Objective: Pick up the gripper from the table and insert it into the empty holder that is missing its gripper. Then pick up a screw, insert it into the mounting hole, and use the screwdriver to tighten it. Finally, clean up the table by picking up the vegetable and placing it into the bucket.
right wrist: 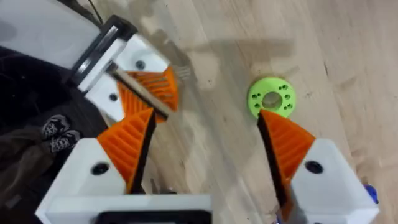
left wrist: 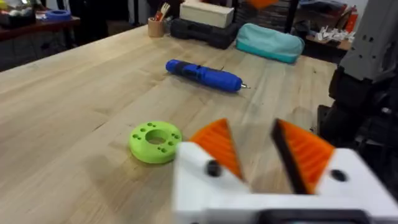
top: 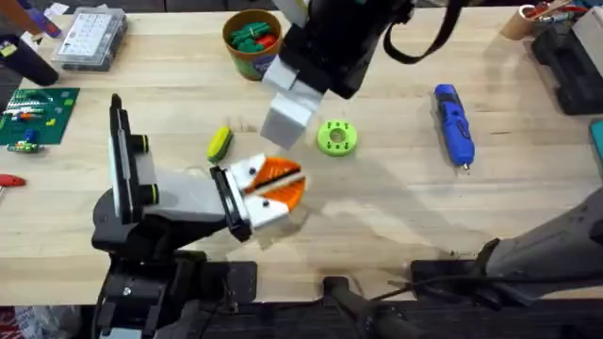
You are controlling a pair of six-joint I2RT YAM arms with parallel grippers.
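Hovering open, left claw (top: pixel 283 185) faces lime disc (top: pixel 336 137).

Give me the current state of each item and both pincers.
Left pincer: open, empty, low over the table.
Right pincer: open, empty, above the green disc.
Screwdriver: lying flat, untouched.
Vegetable: lying on the table, outside the bucket.
Bucket: upright, holding green and red pieces.

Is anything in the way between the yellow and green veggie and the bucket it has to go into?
Nothing visible blocks it. The vegetable lies on bare wood, with the bucket farther back on the table. The bucket already holds green and red pieces. The right arm hangs above, to the right of that path.
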